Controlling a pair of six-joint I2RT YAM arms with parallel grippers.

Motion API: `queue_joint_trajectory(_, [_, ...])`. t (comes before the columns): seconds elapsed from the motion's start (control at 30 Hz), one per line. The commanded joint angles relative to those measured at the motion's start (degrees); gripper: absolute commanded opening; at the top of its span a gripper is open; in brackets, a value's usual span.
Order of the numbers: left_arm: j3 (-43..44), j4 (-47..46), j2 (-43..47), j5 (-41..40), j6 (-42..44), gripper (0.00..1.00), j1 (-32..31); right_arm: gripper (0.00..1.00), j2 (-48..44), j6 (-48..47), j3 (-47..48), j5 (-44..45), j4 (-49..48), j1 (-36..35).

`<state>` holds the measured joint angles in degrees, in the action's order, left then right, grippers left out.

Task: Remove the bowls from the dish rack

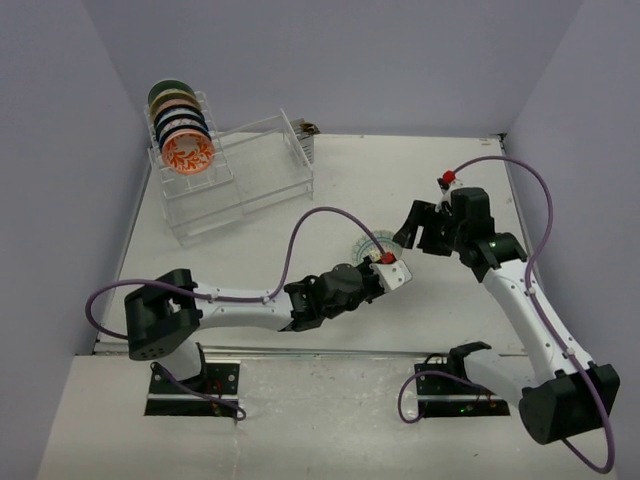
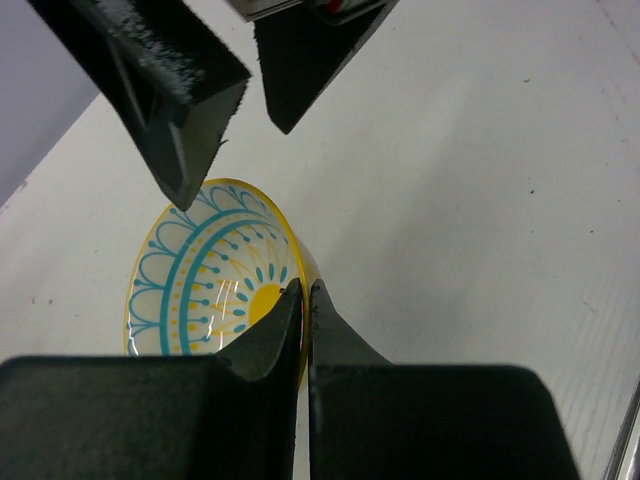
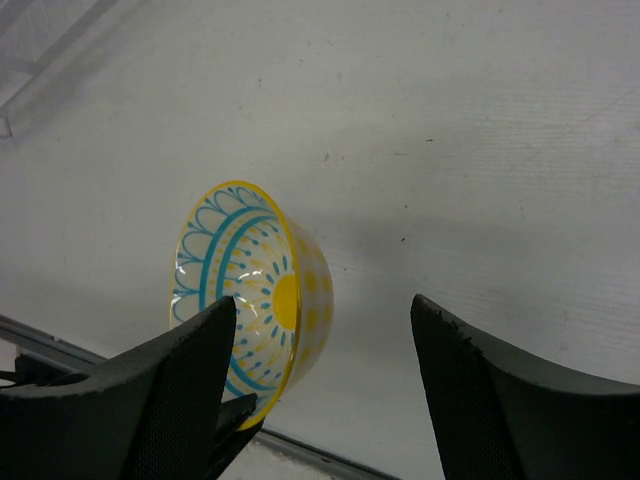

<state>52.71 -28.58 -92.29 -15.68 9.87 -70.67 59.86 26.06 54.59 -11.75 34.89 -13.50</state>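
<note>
Risk: the yellow-and-teal bowl [image 3: 240,290] stands on edge, pinched at one spot on its rim. Glazed ceramic so held could pivot or slip and drop onto the table [image 1: 400,180]. The left end effector [image 2: 305,290] is clamped narrow on that rim. The right end effector [image 3: 322,300] (spread wide, holding nothing) is near and could knock it. The bowl lies mid-table, just ahead of the right fingers, off-centre toward one. The other bowls [image 1: 183,125] stand in the dish rack [image 1: 235,180], far left.

White bowl [image 3: 245,285], teal arches, yellow centre
</note>
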Motion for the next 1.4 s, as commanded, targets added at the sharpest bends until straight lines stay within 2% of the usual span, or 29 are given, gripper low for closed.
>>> queue_joint_trajectory(0.0, [4.4,-4.7,-1.0,-7.4,9.5,0.00,-2.4,0.70,0.3,-2.2,0.6,-2.8,1.8,-0.3])
queue_joint_trajectory(0.13, [6.3,-3.3,-2.3,-8.0,11.4,0.00,-3.5,0.56,1.9,-2.7,-0.5,-2.8,2.9,-2.1])
queue_joint_trajectory(0.17, [6.7,-2.6,-2.5,-8.3,11.8,0.00,-3.9,0.45,2.8,-2.9,-0.7,-2.1,3.0,-2.6])
queue_joint_trajectory(0.27, [8.0,-1.5,-3.3,-9.4,13.4,0.00,-4.7,0.28,3.8,-2.7,-1.4,0.7,3.1,-3.9])
queue_joint_trajectory(0.33, [8.5,-1.3,-3.3,-10.0,14.0,0.00,-5.1,0.24,4.0,-2.5,-2.4,1.6,2.6,-4.3])
queue_joint_trajectory(0.4, [8.5,-1.1,-3.2,-10.9,14.3,0.00,-5.2,0.10,4.0,-2.2,-3.1,1.6,2.1,-4.3])
queue_joint_trajectory(0.43, [8.4,-1.0,-3.2,-11.5,14.3,0.00,-5.3,0.00,3.7,-2.1,-3.2,1.5,1.1,-4.3])
queue_joint_trajectory(0.57, [9.7,2.4,-3.9,-15.6,13.3,0.00,-5.9,0.00,2.0,0.1,-4.6,2.2,-3.3,-4.3])
queue_joint_trajectory(0.6, [10.0,3.3,-3.9,-18.3,11.4,0.08,-6.0,0.00,2.2,0.6,-4.8,3.9,-6.1,-4.3])
queue_joint_trajectory(0.63, [9.4,4.3,-3.5,-19.5,10.2,0.44,-6.1,0.00,2.6,1.2,-5.0,5.1,-7.6,-4.2])
queue_joint_trajectory(0.67, [8.8,4.8,-2.7,-20.4,8.9,0.61,-6.2,0.00,3.7,2.0,-4.8,5.9,-8.9,-3.4])
queue_joint_trajectory(0.7, [7.9,5.0,-0.2,-21.9,5.8,0.98,-6.6,0.00,6.6,2.5,-4.5,7.3,-10.8,-2.7])
queue_joint_trajectory(0.77, [5.0,5.9,5.0,-23.5,3.0,1.00,-7.2,0.00,10.2,3.5,-3.4,7.2,-13.4,0.5])
queue_joint_trajectory(0.8, [4.6,7.3,6.9,-28.0,-0.9,1.00,-8.2,0.00,14.3,4.1,-2.7,8.0,-15.5,1.5])
queue_joint_trajectory(0.87, [5.8,16.2,12.3,-33.0,-6.7,1.00,-9.1,0.00,18.4,5.0,-0.2,8.5,-17.8,4.7])
queue_joint_trajectory(0.9, [6.7,20.4,14.1,-37.4,-15.2,1.00,-9.4,0.00,20.6,5.4,0.9,8.9,-19.5,5.5])
queue_joint_trajectory(0.93, [7.7,30.9,15.5,-39.0,-19.8,1.00,-9.4,0.00,25.4,5.4,2.5,10.2,-19.8,6.2])
queue_joint_trajectory(0.97, [9.4,36.5,17.9,-42.3,-27.5,1.00,-9.4,0.00,27.9,5.3,6.3,10.9,-19.7,7.0])
queue_joint_trajectory(1.0, [10.3,41.1,19.0,-43.4,-31.0,1.00,-9.4,0.00,30.2,5.1,8.2,11.6,-19.5,7.3])
queue_joint_trajectory(1.03, [11.2,51.2,19.9,-44.5,-35.1,1.00,-9.4,0.00,34.6,5.0,11.6,12.7,-19.4,7.8])
queue_joint_trajectory(1.07, [12.7,55.8,21.5,-46.3,-42.1,1.00,-9.4,0.00,36.4,5.1,13.2,13.2,-19.0,8.0])
queue_joint_trajectory(1.1, [13.2,63.1,22.4,-46.4,-45.0,1.00,-9.4,0.00,38.1,5.5,14.5,13.3,-19.0,8.1])
queue_joint_trajectory(1.23, [14.3,75.8,26.2,-46.9,-56.1,1.00,-9.4,0.00,48.2,6.5,23.6,12.0,-17.1,9.5])
queue_joint_trajectory(1.27, [14.8,78.6,27.6,-47.2,-61.1,1.00,-9.3,0.00,49.8,7.0,25.4,11.3,-15.4,9.9])
queue_joint_trajectory(1.3, [16.2,84.7,28.2,-47.2,-64.1,1.00,-9.2,0.02,51.1,7.5,27.7,9.9,-15.3,10.4])
queue_joint_trajectory(1.37, [17.8,90.4,30.3,-47.7,-72.0,1.00,-9.1,0.07,55.7,8.4,31.1,8.9,-12.1,10.9])
